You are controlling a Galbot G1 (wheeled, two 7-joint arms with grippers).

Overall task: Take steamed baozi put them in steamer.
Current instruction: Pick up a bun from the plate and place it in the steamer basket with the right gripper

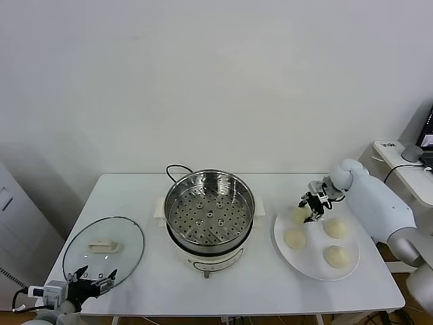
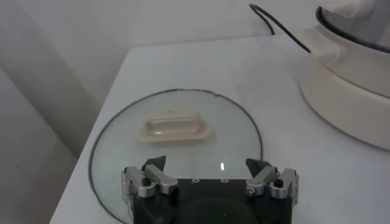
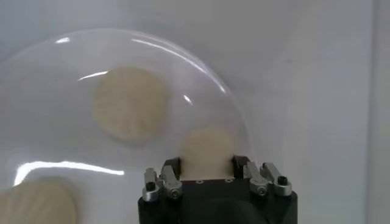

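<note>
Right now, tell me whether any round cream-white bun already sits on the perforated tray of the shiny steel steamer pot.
No: the steamer's perforated tray is bare, and the buns lie on the white plate.

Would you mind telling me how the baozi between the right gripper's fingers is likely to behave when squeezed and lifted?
The baozi looks like smooth, soft dough, so it will probably dent if the right gripper pinches firmly. It is small and likely light for its size. Being domed on a glossy plate, it might slide if nudged rather than gripped.
</note>
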